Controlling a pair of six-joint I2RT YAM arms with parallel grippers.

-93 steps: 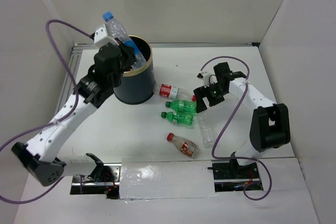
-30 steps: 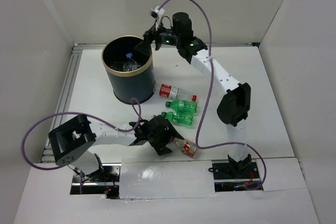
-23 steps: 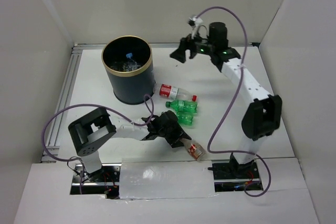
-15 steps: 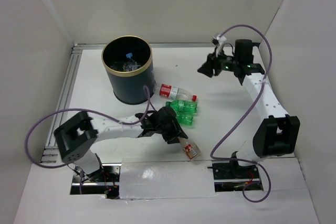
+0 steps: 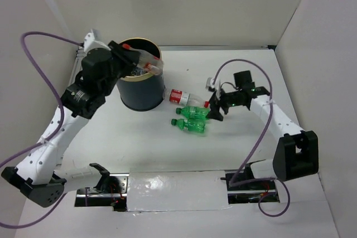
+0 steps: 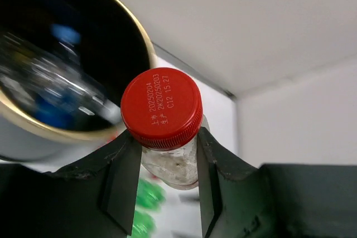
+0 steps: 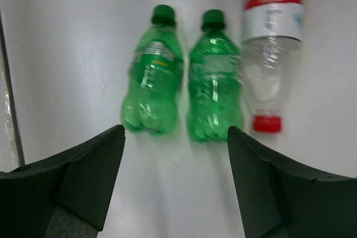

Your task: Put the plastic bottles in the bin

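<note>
Since half a second ago: the left arm has swung up from the near table edge to the far left. The bottle it gripped there is gone from the table [image 5: 139, 143]. The right arm has dropped from the far right to the table's middle.

Left arm: raised high and folded, wrist over the bin [image 5: 144, 94]. Left gripper [image 5: 134, 62] is clamped on the held bottle [image 5: 150, 68], which lies across the bin's right rim, over the opening.

Right arm: reaching left and low. Right gripper [image 5: 213, 111] is just right of the two green bottles [image 5: 192, 112]. Red-label bottle [image 5: 183, 97] lies just beyond them, right of the bin.

Left wrist view only: both fingers [image 6: 120, 179] press the held bottle's neck under its red cap [image 6: 162, 107]. Blurred clear and blue bottles in the bin [image 6: 56, 82] show below.

Right wrist view only: the jaws stand wide apart with nothing between them. The green bottles lie side by side, not touching the fingers [image 7: 83, 176].
</note>
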